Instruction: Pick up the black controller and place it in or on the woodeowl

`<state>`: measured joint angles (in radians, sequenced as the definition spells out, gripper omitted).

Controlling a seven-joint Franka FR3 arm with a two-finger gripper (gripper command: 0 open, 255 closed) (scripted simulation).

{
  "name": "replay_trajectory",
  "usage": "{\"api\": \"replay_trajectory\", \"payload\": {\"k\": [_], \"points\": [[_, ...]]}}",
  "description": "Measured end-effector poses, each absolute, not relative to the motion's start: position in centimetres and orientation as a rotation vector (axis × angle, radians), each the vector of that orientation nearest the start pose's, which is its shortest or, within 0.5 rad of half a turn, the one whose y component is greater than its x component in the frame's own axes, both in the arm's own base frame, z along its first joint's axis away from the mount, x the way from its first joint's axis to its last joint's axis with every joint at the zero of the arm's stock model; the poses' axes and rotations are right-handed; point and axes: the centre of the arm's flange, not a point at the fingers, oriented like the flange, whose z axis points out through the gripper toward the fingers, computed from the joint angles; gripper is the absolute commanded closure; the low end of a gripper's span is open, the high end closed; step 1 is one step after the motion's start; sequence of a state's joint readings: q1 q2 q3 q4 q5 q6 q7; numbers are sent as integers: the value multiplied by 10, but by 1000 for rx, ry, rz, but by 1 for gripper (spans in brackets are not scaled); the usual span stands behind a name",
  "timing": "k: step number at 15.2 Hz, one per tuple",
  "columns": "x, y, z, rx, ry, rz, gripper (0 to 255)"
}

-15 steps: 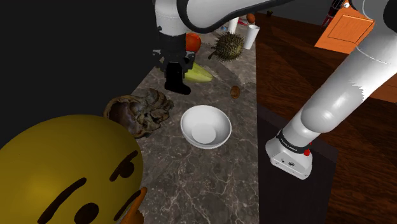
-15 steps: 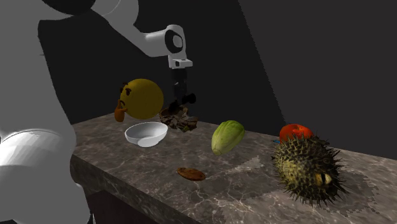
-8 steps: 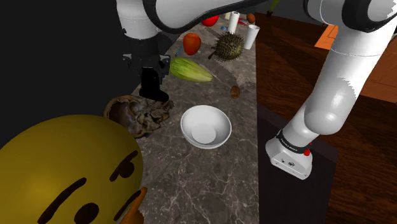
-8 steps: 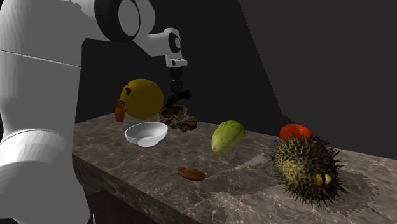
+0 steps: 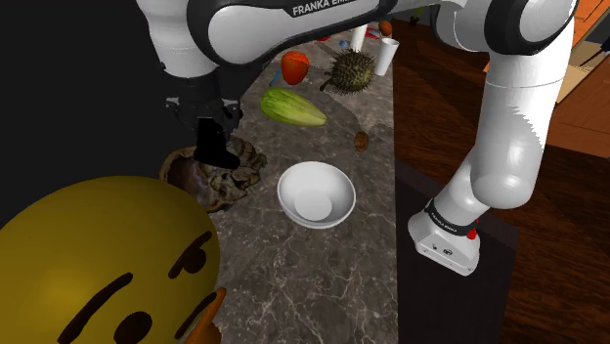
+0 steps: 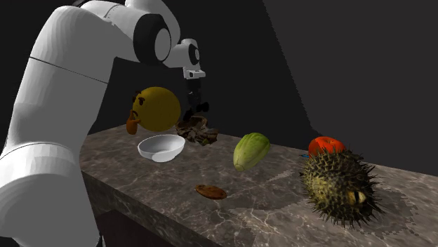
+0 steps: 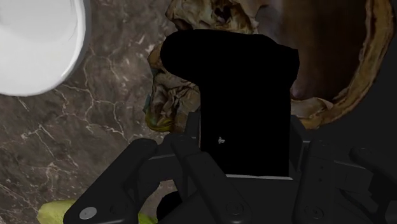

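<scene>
Now, your wrist view gives what the others cannot: the gripper [image 7: 245,143] has its fingers [image 7: 191,130] clamped on the sides of the black controller [image 7: 232,89]. The brown bowl [image 7: 337,70] lies just beyond the controller, and the white bowl [image 7: 32,44] sits off to one side of the fingers. Your shoulder view gives the pose: the arm arches over the counter [image 5: 323,264] with the hand pointing down. The controller hangs below the hand, over the brown bowl.

Likely a home kitchen: a long marble counter [image 5: 323,283] carries a white bowl [image 5: 315,194] and spiky fruit [image 5: 349,69], beside wooden flooring [image 5: 577,225].
</scene>
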<state>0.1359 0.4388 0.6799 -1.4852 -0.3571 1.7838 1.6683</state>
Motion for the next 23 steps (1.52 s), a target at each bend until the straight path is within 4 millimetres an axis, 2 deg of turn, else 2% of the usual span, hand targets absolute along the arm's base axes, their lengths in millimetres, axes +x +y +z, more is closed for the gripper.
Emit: {"api": "replay_trajectory", "payload": {"k": [8,14,15,21,23], "points": [[522,413,420,-2944,1263,-94,255],[522,412,416,-2943,1263,-94,255],[522,413,416,-2943,1263,-94,0],[522,413,416,-2943,1263,-95,0],[522,413,432,-2943,1263,-95,0]]}}
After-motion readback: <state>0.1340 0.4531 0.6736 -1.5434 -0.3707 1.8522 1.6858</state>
